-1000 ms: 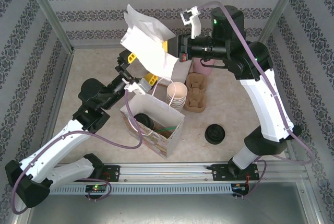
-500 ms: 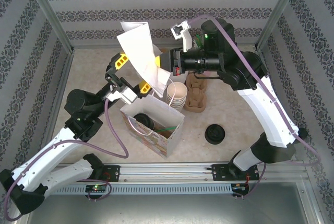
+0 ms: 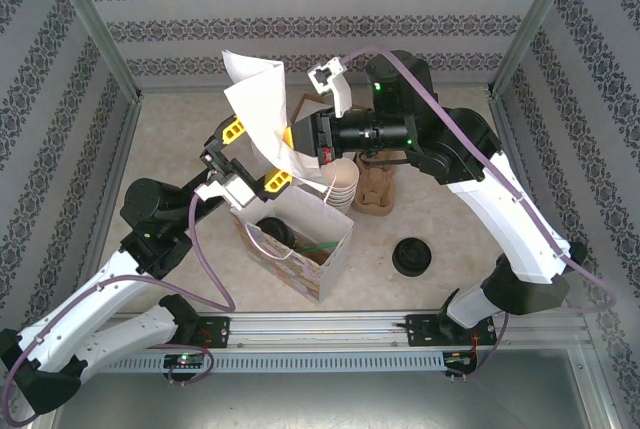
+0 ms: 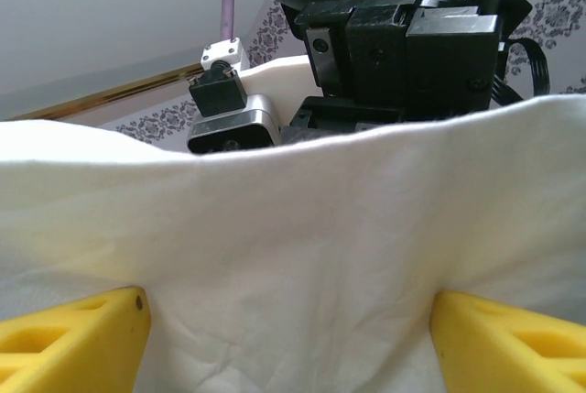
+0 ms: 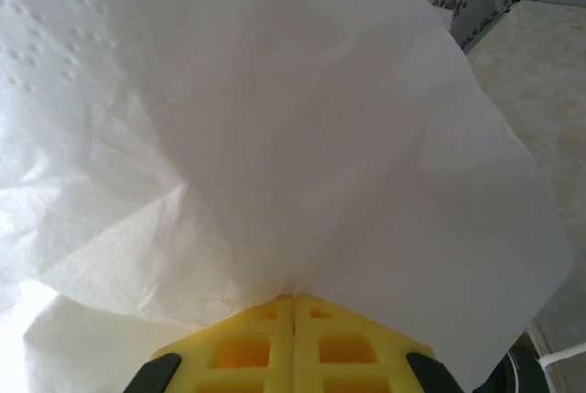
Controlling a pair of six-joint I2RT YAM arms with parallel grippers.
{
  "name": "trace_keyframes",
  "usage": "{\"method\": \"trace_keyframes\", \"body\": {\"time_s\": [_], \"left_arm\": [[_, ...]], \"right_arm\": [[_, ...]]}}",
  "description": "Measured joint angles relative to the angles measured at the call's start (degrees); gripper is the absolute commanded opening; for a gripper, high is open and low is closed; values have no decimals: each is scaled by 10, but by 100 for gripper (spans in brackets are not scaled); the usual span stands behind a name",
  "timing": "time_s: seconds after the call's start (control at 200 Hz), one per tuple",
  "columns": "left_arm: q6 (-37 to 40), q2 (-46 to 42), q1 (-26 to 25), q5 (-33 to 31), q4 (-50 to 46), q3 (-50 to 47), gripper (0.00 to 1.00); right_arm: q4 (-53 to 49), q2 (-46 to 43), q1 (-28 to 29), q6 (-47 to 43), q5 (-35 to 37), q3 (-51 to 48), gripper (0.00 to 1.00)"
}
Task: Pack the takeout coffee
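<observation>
A large white paper napkin (image 3: 256,107) hangs above the open gift bag (image 3: 322,261), pinched at its edge by my right gripper (image 3: 291,138), whose yellow fingers meet on it (image 5: 293,297). The napkin (image 5: 275,136) fans out ahead of those fingertips. My left gripper (image 3: 255,155) stands open, its yellow fingers (image 4: 69,338) wide apart in front of the napkin (image 4: 293,228). Inside the bag stands the takeout coffee (image 3: 272,232), a cup with a round black lid, below both grippers.
A stack of lidless cream cups (image 3: 341,182) stands just behind the bag, next to a brown pulp cup carrier (image 3: 378,187). A low stack of black lids (image 3: 412,256) lies right of the bag. Patterned walls and metal posts ring the table.
The right arm carried the napkin leftward and lower, toward the bag. The left gripper drew back and now faces the sheet, its fingers slightly closer together.
</observation>
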Motion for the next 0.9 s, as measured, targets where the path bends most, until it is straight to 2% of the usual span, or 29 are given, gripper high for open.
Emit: {"method": "trace_keyframes", "body": {"time_s": [0.285,0.46,0.555,0.61,0.899], "left_arm": [[-11,-5,-4,0,-12,0,56],[-19,-14,-5,0,-22,-4,46],[-30,-21,-8,0,-26,-8,36],[-35,-24,-8,1,-29,-9,33],[-72,-44,-8,10,-54,-9,11]], "right_arm": [[0,2,14,0,5,-5,1],[2,1,14,-1,29,-14,13],[6,0,14,0,38,-23,15],[11,-2,14,0,41,-31,17],[19,-37,14,-17,80,-77,43]]}}
